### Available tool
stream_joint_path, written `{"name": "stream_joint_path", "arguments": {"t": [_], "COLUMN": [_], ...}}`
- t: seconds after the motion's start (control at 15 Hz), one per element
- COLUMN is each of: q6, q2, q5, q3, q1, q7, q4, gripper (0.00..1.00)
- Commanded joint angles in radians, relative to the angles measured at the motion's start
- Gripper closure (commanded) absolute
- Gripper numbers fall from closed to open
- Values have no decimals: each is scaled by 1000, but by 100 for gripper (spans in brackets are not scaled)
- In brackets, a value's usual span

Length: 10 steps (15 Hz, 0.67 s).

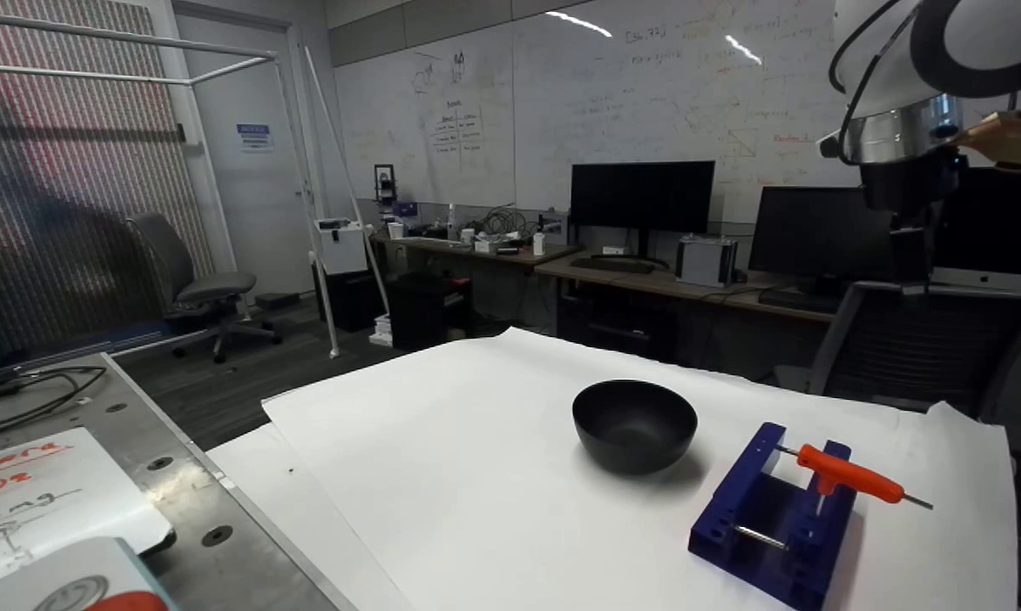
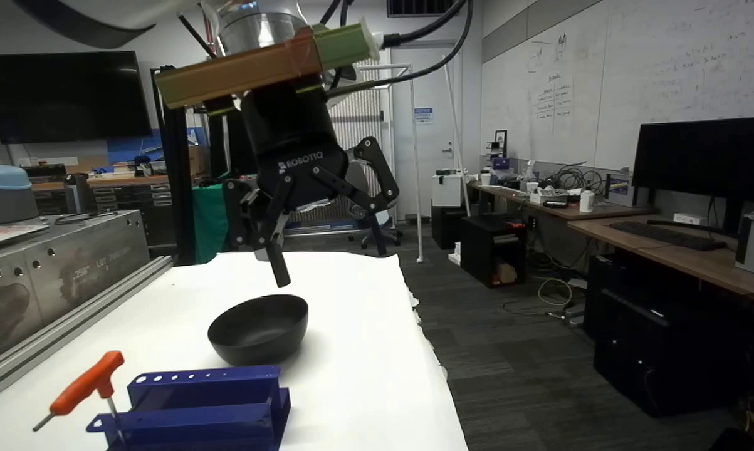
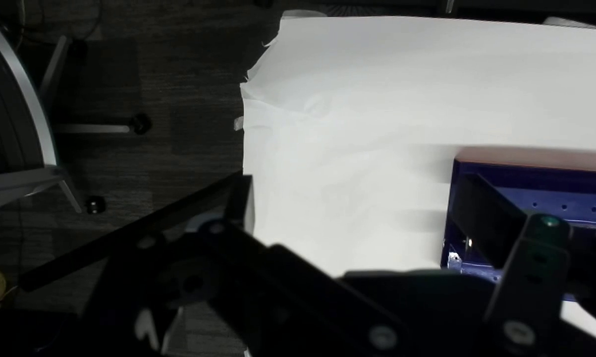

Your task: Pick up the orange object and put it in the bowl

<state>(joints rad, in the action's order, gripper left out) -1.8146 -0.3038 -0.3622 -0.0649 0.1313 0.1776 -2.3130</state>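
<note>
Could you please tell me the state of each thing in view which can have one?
Hand: open, holding nothing.
Bowl: upright, appears empty.
White sheet: spread out, ragged at an edge.
Blue holder: resting on the white sheet.
Orange tool: in the blue holder, handle up.
Monitors: screens dark.
Door: looks closed.

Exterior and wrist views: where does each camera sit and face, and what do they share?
Exterior view: above the table, facing across bowl, blue holder and orange tool toward the whiteboard; arm at upper right.
Exterior view: near the holder, facing past the bowl toward the door; arm and open gripper at upper left.
Wrist view: on the arm's end, facing down at the table and part of the holder; fingers enter from the bottom.
All three show table and holder; both exterior views, bowl and tool too.
</note>
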Motion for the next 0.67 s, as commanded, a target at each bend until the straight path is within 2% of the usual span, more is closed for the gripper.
{"name": "stream_joint_path", "arguments": {"t": [0.0, 0.27, 0.47, 0.6], "q6": [32, -25, -106, -110], "q2": [5, 35, 81, 141], "q5": [70, 211, 242, 265], "q3": [19, 57, 93, 110], "q1": [-42, -102, -141, -163], "q7": [-100, -192, -218, -218], "q4": [21, 14, 2, 16], "gripper": [0, 0, 0, 0]}}
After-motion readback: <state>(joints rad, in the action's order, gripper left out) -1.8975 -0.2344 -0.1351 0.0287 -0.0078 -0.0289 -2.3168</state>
